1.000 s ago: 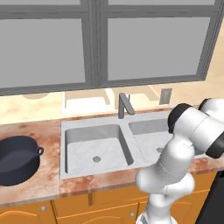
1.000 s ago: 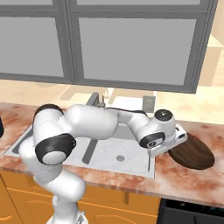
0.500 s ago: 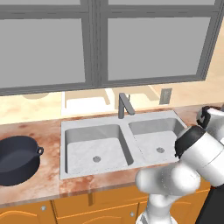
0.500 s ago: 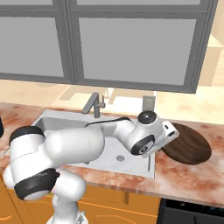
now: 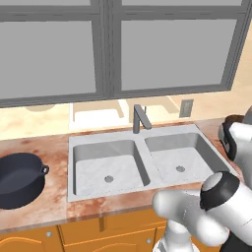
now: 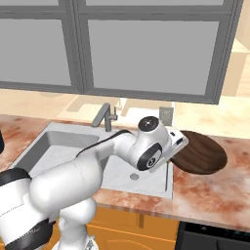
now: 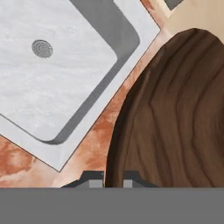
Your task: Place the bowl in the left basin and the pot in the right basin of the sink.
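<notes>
Looking through the hand view, I see the gripper (image 7: 113, 180) at the bottom edge of the frame, its two dark finger tips pinched tight on the rim of the bowl (image 7: 175, 118), whose wood grain takes up the right half of that picture. To the upper left of the bowl lies the right basin (image 7: 57, 83), with its round drain in the upper left corner.

From the right base view, the bowl (image 6: 201, 155) sits right of centre, over the reddish counter (image 6: 219, 195) just beside the sink (image 6: 161, 188), and my arm reaches across the basin to its near edge. I can tell from here that the bowl is lifted off the counter.

On the left base view, the pot (image 5: 17, 179) stands at the left edge on the counter, well apart from the left basin (image 5: 106, 170) at centre. The faucet (image 5: 140, 118) rises behind the divider.
</notes>
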